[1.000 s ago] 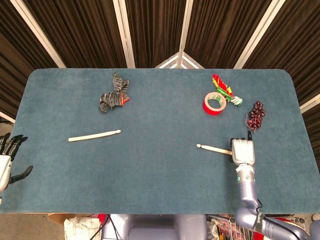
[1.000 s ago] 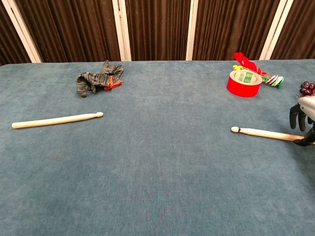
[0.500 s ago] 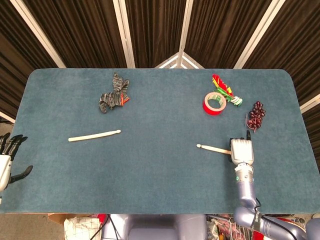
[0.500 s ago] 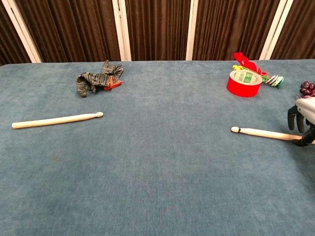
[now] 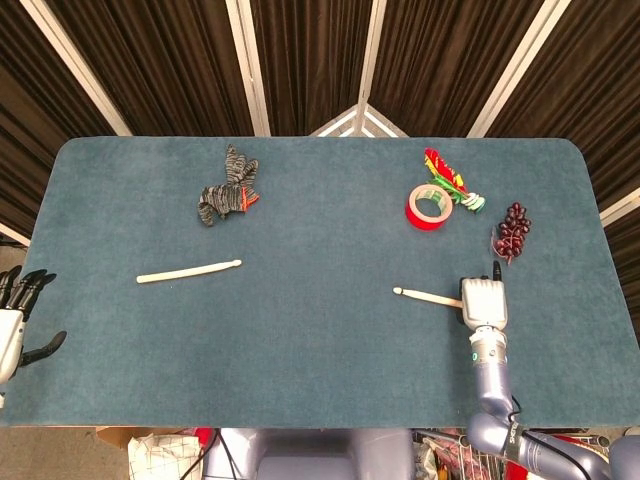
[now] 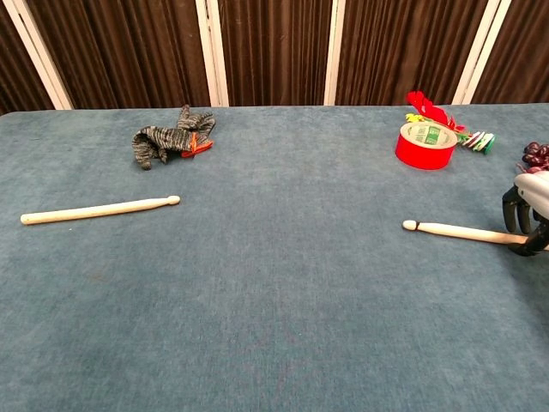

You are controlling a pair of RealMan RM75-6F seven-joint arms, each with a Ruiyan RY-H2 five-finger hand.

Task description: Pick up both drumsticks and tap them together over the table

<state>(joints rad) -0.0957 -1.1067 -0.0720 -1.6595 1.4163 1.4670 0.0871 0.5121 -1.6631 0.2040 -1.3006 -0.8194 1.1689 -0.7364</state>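
Observation:
One pale wooden drumstick (image 5: 188,271) (image 6: 99,209) lies flat on the left half of the blue table, with no hand near it. The other drumstick (image 5: 428,297) (image 6: 455,231) lies on the right half, tip pointing left. My right hand (image 5: 483,300) (image 6: 530,220) hangs over its butt end, dark fingers (image 6: 512,211) arched on the far side and thumb on the near side; the stick still rests on the cloth. The head view shows only the back of that hand. My left hand (image 5: 18,320) hangs off the table's left edge, fingers spread, holding nothing.
A grey striped glove (image 5: 227,189) (image 6: 168,137) lies at the back left. At the back right sit a red tape roll (image 5: 429,206) (image 6: 426,143), colourful clips (image 5: 447,178) and dark grapes (image 5: 512,231) just beyond my right hand. The table edge (image 5: 300,424) runs along the front.
My right hand has sunk a little lower over the right drumstick's butt end, its fingers closer around it. Neither drumstick has moved, and the left hand is still.

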